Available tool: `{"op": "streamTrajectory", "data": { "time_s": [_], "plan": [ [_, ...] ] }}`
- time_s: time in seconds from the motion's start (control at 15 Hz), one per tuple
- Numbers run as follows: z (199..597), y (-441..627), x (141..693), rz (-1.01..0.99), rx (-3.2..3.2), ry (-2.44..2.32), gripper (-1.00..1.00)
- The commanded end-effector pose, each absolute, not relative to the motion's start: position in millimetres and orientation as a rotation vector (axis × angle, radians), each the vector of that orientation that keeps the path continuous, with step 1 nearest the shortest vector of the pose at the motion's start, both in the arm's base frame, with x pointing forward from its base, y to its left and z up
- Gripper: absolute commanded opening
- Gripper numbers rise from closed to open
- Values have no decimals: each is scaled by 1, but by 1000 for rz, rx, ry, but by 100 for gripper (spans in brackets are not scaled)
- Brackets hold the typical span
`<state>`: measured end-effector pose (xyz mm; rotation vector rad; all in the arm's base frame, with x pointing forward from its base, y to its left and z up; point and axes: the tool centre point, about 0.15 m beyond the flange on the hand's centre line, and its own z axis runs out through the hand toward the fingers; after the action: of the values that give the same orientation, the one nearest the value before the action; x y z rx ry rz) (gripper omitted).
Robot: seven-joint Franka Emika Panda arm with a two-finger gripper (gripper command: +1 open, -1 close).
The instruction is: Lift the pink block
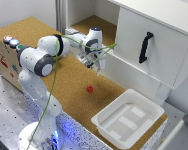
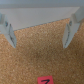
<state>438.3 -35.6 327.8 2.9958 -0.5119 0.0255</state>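
The claw hangs wide open and holds nothing, above the cork surface. The pink block lies on the surface near the frame's centre, well apart from the claw, left of the white tray.

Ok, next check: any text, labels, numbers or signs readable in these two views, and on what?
None can be read.
pink block: a dark mark on its top face in the wrist view, cut off at the picture's edge and blurred; unreadable.
wooden box at the exterior view's left: small red and blue marks on its side, too small and blurred to read.
white tray, cabinet door: no text visible.
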Motion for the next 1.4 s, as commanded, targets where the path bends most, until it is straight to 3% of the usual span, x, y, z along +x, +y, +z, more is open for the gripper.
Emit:
{"op": "streamTrajectory", "data": {
  "time_s": [0.0, 0.2, 0.47, 0.93, 1.33],
  "plan": [
    [316, -39, 439, 53, 2936, -530, 100],
    [324, -31, 421, 49, 2982, -410, 100],
    [283, -30, 366, 68, 3030, -188, 100],
    [252, -36, 305, 202, 3061, -189, 100],
    [242, -36, 340, 229, 3084, -105, 100]
  ]
}}
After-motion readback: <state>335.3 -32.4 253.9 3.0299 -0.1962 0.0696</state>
